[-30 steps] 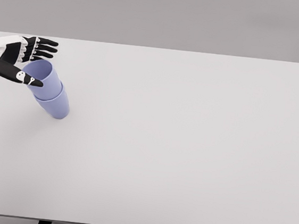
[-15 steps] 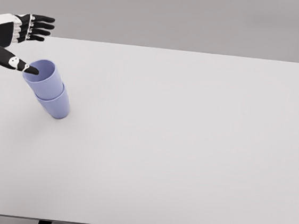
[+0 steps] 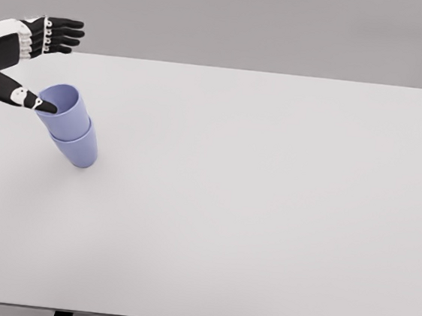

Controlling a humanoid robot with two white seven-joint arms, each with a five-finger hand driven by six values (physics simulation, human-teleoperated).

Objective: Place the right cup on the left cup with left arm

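Slightly lowered left hand [image 3: 27, 56], fingers spread, thumb tip at rim of upper cup [image 3: 63, 110], nested in lower cup [image 3: 80, 149].

White table [image 3: 264, 224]; stacked lilac cups [image 3: 72, 127] stand near its left edge.

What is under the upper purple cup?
The upper cup sits nested in a lower purple cup on the white table. The upper cup's base is hidden inside.
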